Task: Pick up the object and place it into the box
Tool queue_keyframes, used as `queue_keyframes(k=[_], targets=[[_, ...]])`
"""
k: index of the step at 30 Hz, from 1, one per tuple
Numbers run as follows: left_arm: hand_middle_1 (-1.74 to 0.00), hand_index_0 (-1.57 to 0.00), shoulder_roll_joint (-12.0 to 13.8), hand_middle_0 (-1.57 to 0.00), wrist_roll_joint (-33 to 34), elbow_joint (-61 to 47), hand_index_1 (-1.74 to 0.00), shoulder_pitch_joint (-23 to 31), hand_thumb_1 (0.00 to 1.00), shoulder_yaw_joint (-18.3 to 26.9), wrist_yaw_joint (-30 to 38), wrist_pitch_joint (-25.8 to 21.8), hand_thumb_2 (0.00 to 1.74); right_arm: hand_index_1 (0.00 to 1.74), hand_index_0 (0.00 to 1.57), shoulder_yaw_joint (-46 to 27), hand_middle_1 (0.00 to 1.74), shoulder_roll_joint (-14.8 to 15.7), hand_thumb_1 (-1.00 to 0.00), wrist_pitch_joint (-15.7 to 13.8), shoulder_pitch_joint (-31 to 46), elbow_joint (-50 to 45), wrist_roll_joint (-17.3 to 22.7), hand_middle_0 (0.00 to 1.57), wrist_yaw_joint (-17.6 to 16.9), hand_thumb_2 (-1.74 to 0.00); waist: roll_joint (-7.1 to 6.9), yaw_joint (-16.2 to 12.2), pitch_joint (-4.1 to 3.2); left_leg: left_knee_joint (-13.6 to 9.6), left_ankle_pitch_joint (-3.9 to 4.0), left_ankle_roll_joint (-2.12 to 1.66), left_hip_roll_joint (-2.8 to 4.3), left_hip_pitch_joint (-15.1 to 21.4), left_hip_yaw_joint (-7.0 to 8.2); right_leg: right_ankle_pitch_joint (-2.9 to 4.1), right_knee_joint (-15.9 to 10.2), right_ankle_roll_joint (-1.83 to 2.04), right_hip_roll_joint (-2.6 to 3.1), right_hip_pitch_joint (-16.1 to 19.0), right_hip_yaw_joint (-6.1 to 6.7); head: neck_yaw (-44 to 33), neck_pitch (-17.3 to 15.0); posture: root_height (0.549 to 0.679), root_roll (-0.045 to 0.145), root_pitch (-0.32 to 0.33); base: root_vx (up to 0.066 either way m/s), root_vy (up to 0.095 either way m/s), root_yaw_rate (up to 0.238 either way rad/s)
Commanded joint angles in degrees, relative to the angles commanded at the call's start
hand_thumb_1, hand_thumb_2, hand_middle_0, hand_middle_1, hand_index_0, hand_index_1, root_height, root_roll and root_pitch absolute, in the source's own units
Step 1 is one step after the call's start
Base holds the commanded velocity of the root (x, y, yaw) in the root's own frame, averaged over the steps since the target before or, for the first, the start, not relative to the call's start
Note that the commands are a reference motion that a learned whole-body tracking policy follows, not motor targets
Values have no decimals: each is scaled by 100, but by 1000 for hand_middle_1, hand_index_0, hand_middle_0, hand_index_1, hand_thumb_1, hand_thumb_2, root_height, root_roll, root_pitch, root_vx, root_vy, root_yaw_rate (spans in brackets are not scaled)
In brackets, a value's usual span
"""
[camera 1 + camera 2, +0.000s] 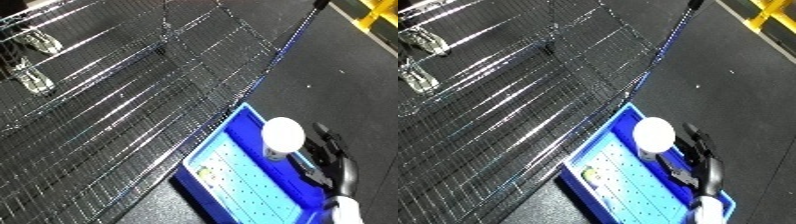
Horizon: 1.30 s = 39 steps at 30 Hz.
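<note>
A white bulb-shaped object (282,133) with a round top and a grey neck stands upright over the right part of the blue bin (233,125). My right hand (330,156) comes in from the lower right, its black fingers curled against the object's right side and neck. Whether the object rests on the bin's pale perforated floor or hangs just above it cannot be told. My left hand does not show.
A small yellow-green item (206,173) lies on the bin's floor. The bin sits on dark ground beside a wire mesh rack (133,100) filling the left. Two sneakers on the floor show through the rack. A yellow post (378,17) stands top right.
</note>
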Motion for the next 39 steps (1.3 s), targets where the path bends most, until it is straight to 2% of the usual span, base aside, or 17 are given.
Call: queue_keyframes(k=[7,12,16,22,34,39], targets=[[-1740,-1570,-13,-1570,7,-31,-1740,64,1000,9,-34,40,1740,0,0,16,0,81,0,60,18,-95,-41,0,-13,0,16,32,22,-67,72,-11,-2,12,-42,-3,6,-26,19,5,-37,2,-47,665,84,20,12,-15,38],[-1740,-1570,-32,-1570,-18,-84,-1740,94,1000,-17,-26,52,1740,0,0,114,0,75,0,31,-34,-318,-150,0,164,0,3,85,32,-87,115,-30,7,1,-88,-18,0,-59,41,37,-76,-123,-110,665,84,17,7,-16,37],[-1740,-1570,-59,-1570,20,-132,-1740,121,1000,-15,-21,67,1740,0,0,246,0,157,0,10,-84,-721,-283,0,398,0,-40,141,27,-135,158,-37,24,9,-130,-34,-16,-76,63,75,-108,-327,-126,665,82,14,9,-33,79],[-1740,-1570,-68,-1570,118,-216,-1740,149,1000,12,-26,94,1740,0,0,532,0,304,0,50,-156,-1417,-619,0,795,0,-148,259,24,-168,214,-44,42,-23,-198,-34,-37,-77,71,105,-161,-720,-126,665,80,11,-11,-49,100],[-1740,-1570,21,-1570,316,-318,-1740,110,1000,201,-78,247,1740,0,0,1095,0,492,0,454,-441,-2087,-871,0,1730,0,-432,633,-19,-12,236,-69,102,-128,-398,-111,57,-117,57,275,-368,-1861,-190,663,70,-12,15,-64,99],[-1740,-1570,52,-1570,387,-366,-1740,70,1000,303,-94,333,1740,0,0,1312,0,554,0,606,-536,-2191,-1014,0,1999,0,-531,814,-42,39,257,-70,100,-158,-496,-153,102,-126,81,360,-469,-2309,-210,662,63,-22,38,-65,157]])
